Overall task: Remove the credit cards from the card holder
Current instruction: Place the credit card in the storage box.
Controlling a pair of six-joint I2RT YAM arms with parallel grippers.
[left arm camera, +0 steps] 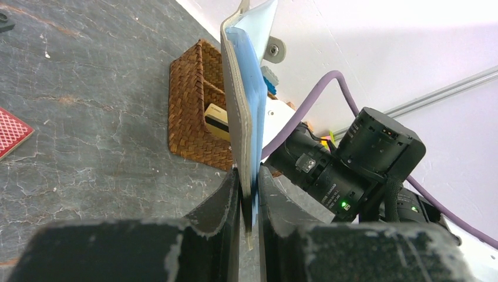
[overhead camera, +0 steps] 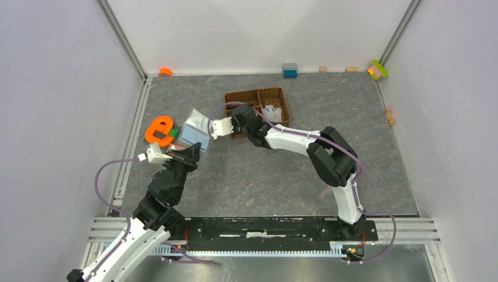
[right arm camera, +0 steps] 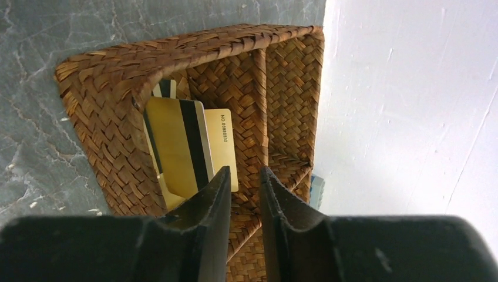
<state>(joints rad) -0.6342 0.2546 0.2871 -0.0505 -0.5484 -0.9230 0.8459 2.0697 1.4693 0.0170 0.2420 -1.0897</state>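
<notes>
While the left fingers (left arm camera: 226, 202) clamp the bottom edge of the card holder (left arm camera: 242, 88), the case stands upright, clear of the surface (overhead camera: 264, 176), with its light-blue inside face turned toward the right arm. I cannot tell whether any card is left inside it.

The right fingers (right arm camera: 214, 200) are parted a little with nothing between them. They hang over the woven basket (right arm camera: 100, 76), where gold credit cards (right arm camera: 176, 147) lie in one compartment.

My read is that a drop-off is done here. For the next pull I'd hold the left grip firm and low. I'd bring the right fingers in along the holder's open edge, pinch a single card and draw it straight out.
</notes>
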